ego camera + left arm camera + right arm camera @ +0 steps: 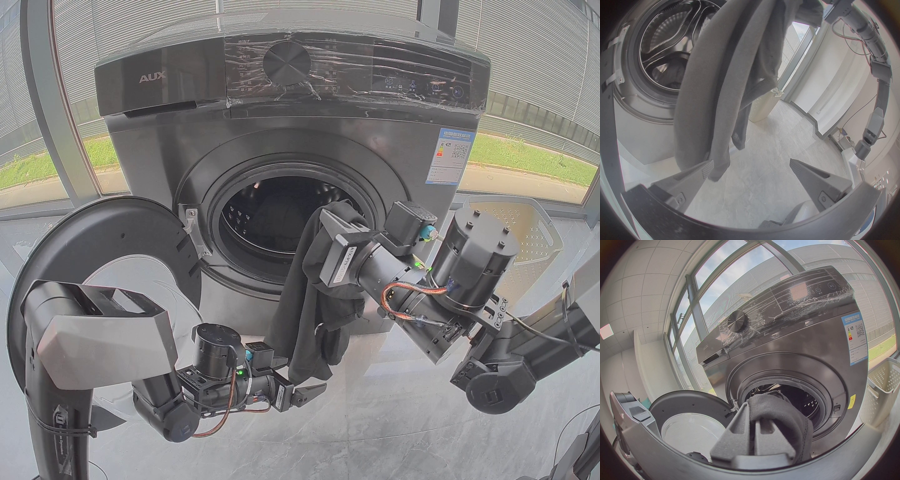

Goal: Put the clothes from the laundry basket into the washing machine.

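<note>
A pale, marbled tile floor (381,431) takes up the lower part of the head view. The dark grey washing machine (281,137) stands on it at centre (its door (106,250) swung open toward the left). A cream laundry basket (531,234) stands just beside the machine at the right.

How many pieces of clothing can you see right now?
1. A dark garment hangs from the right gripper, in front of the washing machine's open drum. More may be hidden inside the drum or the laundry basket.
</note>
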